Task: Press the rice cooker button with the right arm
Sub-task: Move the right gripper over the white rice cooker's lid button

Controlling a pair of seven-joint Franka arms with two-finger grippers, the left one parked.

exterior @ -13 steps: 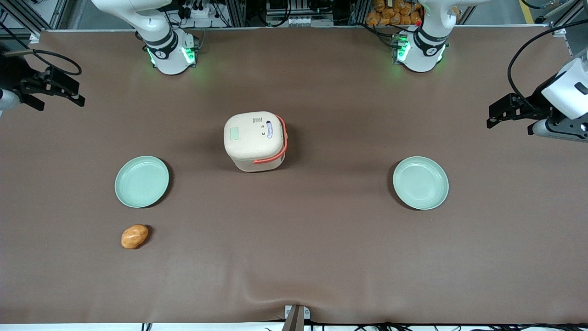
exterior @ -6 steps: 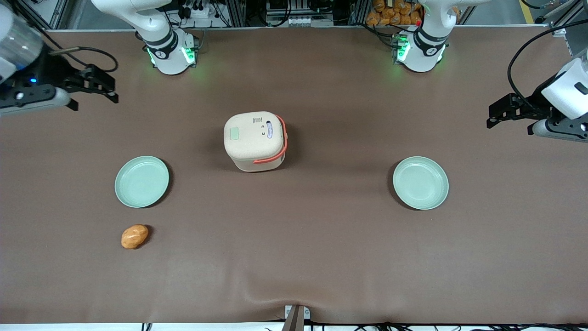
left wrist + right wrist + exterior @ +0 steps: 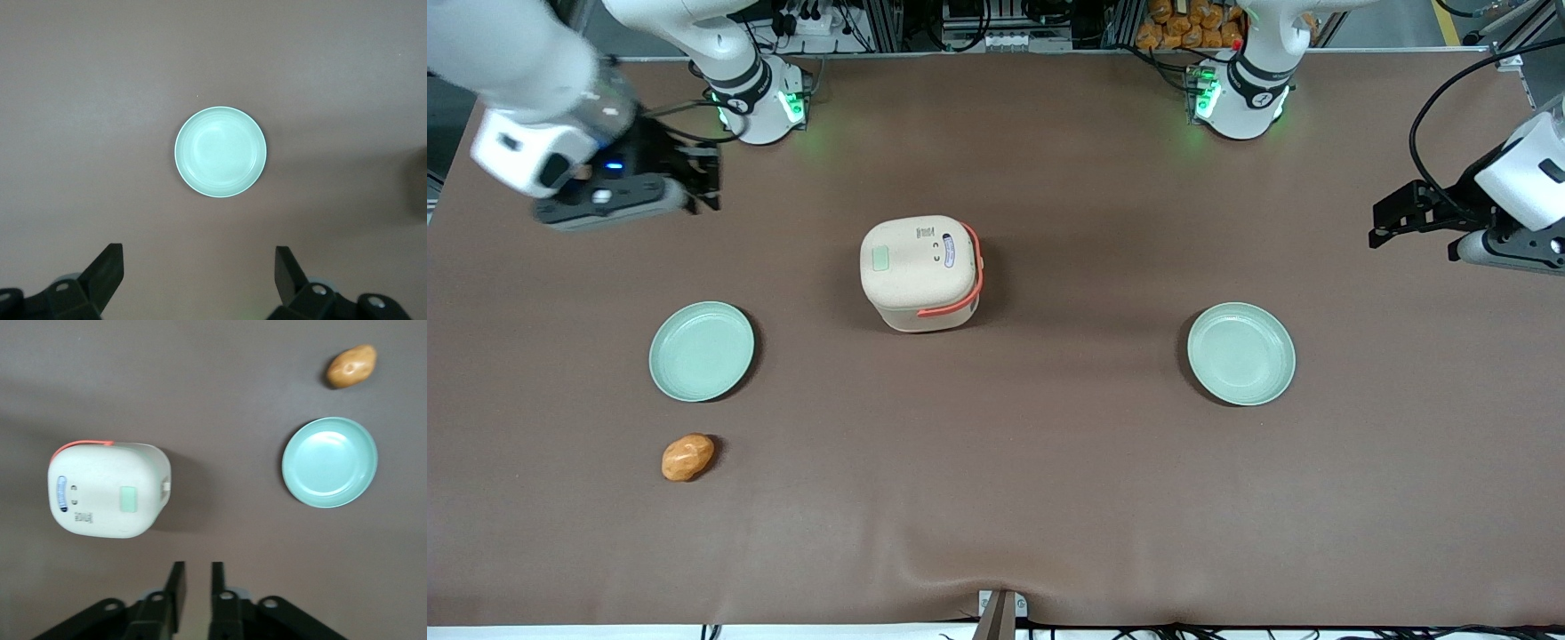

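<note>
The cream rice cooker [image 3: 920, 271] with its orange-red handle stands upright mid-table. Its pale green button [image 3: 880, 259] lies on the lid, on the side toward the working arm. The right arm's black gripper [image 3: 707, 178] hangs above the table toward the working arm's end. It is apart from the cooker, a little farther from the front camera, and touches nothing. In the right wrist view the cooker [image 3: 107, 490] and button [image 3: 128, 499] show ahead of the gripper [image 3: 198, 570]. Its fingers are drawn together to a narrow slit and hold nothing.
A pale green plate [image 3: 701, 350] and an orange-brown potato [image 3: 687, 457] lie nearer the front camera at the working arm's end; both show in the right wrist view, plate [image 3: 329, 462] and potato [image 3: 351, 366]. A second green plate [image 3: 1240, 353] lies toward the parked arm's end.
The right arm has swung in from the table's edge toward the rice cooker. The cooker, plates and potato have not moved.
</note>
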